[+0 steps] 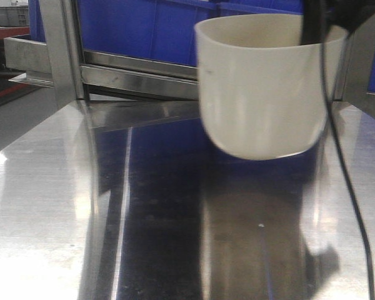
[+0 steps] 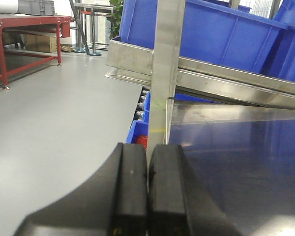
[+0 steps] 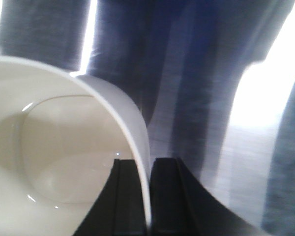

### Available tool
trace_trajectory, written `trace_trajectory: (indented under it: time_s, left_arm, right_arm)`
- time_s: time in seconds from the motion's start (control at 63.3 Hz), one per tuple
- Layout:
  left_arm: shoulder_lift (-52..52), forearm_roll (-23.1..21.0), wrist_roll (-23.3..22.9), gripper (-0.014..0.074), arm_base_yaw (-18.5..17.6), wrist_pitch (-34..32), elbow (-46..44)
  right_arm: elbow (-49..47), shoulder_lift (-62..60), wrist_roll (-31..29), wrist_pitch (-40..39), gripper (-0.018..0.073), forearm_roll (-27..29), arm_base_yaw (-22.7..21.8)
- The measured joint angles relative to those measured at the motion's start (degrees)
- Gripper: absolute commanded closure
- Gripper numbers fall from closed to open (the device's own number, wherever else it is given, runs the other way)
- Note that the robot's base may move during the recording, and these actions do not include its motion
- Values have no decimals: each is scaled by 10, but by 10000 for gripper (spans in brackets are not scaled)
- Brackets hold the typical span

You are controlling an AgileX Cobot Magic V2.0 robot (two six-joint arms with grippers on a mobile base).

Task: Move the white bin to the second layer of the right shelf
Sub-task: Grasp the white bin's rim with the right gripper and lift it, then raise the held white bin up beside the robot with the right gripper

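Only in the front view was the white bin (image 1: 262, 87) seen whole, hung at the upper right of the frame above the steel tabletop (image 1: 144, 219), with blue crates (image 1: 144, 28) behind. In the right wrist view, the right gripper (image 3: 150, 196) was shown pinching the bin's wall, one finger inside and one outside. In the left wrist view, the left gripper (image 2: 147, 187) was pressed together on nothing.

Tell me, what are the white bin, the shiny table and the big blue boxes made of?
The white bin looks like glossy plastic: smooth cream walls with small glints inside. The table looks like brushed steel: it mirrors the blue and shows fine streaks. The blue boxes are probably hard plastic: even colour, moulded ridges.
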Motion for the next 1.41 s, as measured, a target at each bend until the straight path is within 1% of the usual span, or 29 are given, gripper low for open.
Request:
trace_trajectory:
  time_s: [0.126, 0.237, 0.395, 0.537, 0.758, 0.964, 1.201, 1.406]
  left_arm:
    - [0, 0, 0, 512, 0, 0, 0]
    - [0, 0, 0, 512, 0, 0, 0]
    - [0, 0, 0, 512, 0, 0, 0]
    - [0, 0, 0, 512, 0, 0, 0]
    - [0, 0, 0, 512, 0, 0, 0]
    - [0, 0, 0, 512, 0, 0, 0]
    - [0, 0, 0, 512, 0, 0, 0]
    - [0, 0, 0, 512, 0, 0, 0]
  right_arm:
    - [46, -41, -47, -21, 510, 24, -55]
    - [94, -82, -70, -40, 510, 45, -101]
    - [178, -150, -81, -88, 510, 57, -159]
    - [247, -214, -83, -137, 510, 58, -194]
    - [333, -303, -84, -198, 510, 56, -200]
    - [398, -389, -85, -234, 510, 27, -200]
    - [446, -489, -86, -243, 510, 8, -200]
    - [451, -536, -86, -237, 510, 8, -200]
